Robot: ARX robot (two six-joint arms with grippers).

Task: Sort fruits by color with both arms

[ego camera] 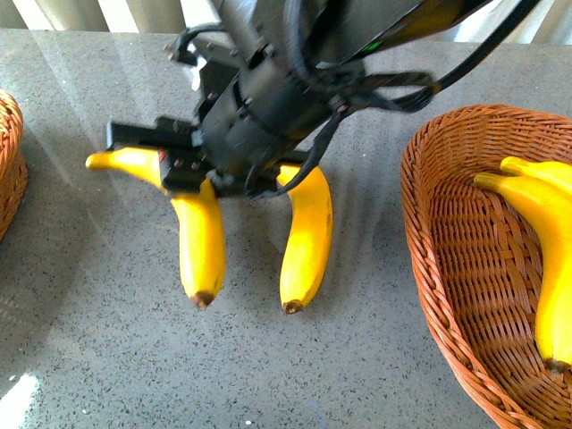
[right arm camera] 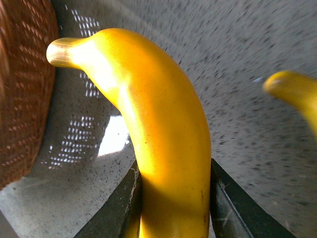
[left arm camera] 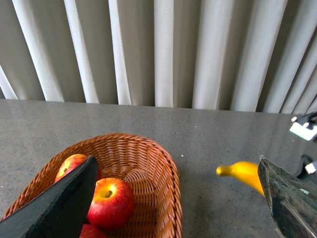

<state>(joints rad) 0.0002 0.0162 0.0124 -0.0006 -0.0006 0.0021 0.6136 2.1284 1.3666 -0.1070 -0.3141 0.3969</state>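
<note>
Two yellow bananas are side by side, one on the grey table and one held just above it. My right gripper (ego camera: 183, 174) is shut on the left banana (ego camera: 201, 241), gripping it around its middle; the right wrist view shows this banana (right arm camera: 163, 134) squeezed between both black fingers (right arm camera: 121, 208). The second banana (ego camera: 307, 241) lies free just beside it, its tip (right arm camera: 292, 91) at the edge of the right wrist view. My left gripper (left arm camera: 173, 198) hangs open above the rim of a wicker basket (left arm camera: 168, 183). That basket holds red apples (left arm camera: 110, 201). The left gripper is out of the front view.
A wicker basket (ego camera: 447, 268) at the table's right holds more bananas (ego camera: 545, 232). The apple basket's edge (ego camera: 9, 161) shows at the far left. White curtains (left arm camera: 168, 49) hang behind the table's far edge.
</note>
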